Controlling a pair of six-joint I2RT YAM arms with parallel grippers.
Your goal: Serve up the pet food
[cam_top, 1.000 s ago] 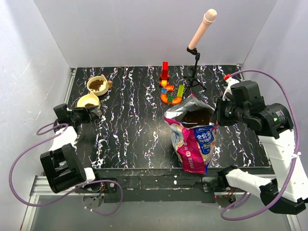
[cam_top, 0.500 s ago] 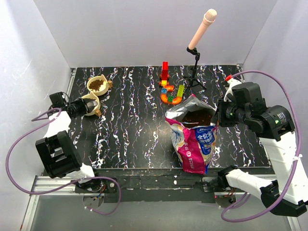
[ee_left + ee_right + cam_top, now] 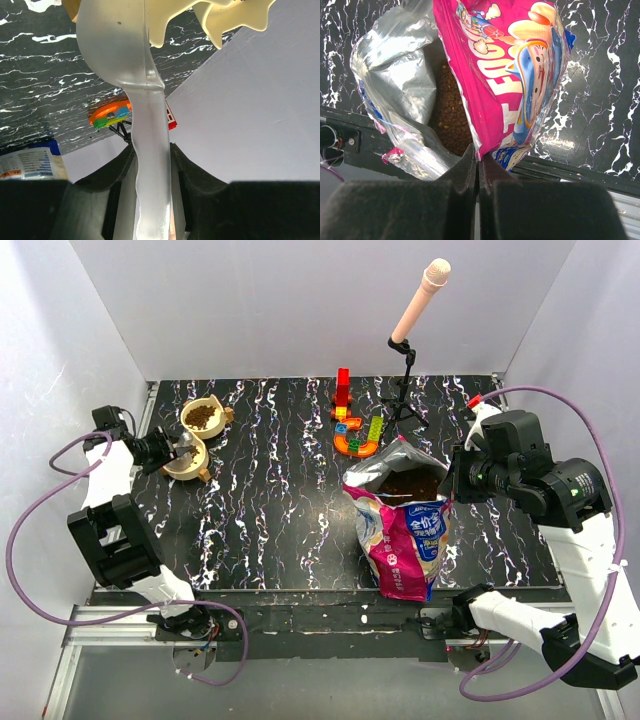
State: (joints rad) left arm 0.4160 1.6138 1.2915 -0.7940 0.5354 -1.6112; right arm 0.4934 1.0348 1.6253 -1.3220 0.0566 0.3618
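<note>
- Well, we judge the serving to be partly done: the far bowl (image 3: 203,416) at the back left of the worktop (image 3: 280,500) already carries a heap of dark kibble.
- Most of the pet food (image 3: 408,483) sits inside the open bag (image 3: 402,540), which stands upright right of centre, well apart from both bowls.
- The left pincer (image 3: 151,162) is closed narrowly around the handle of a translucent scoop (image 3: 117,45), and we see the scoop's cup right over the near bowl (image 3: 187,460), which stands just in front of the far one.
- From the left wrist view the cup is turned with its back to the camera against the cream rim of that bowl, so we cannot tell whether any kibble is in the scoop or how much lies in the near bowl.
- The right pincer (image 3: 478,156) is pressed fully together on the rim of the bag, holding its mouth open; the right wrist view shows brown pellets deep inside against the silver lining.
- We read the step in hand as emptying a scoopful into the near bowl.
- What is left, as we judge it, is to bring the near bowl up to a fair portion, which may call for more trips to the bag, then to set the scoop down and let go of the bag.
- The toy blocks (image 3: 352,430) at the back centre play no part in this.
</note>
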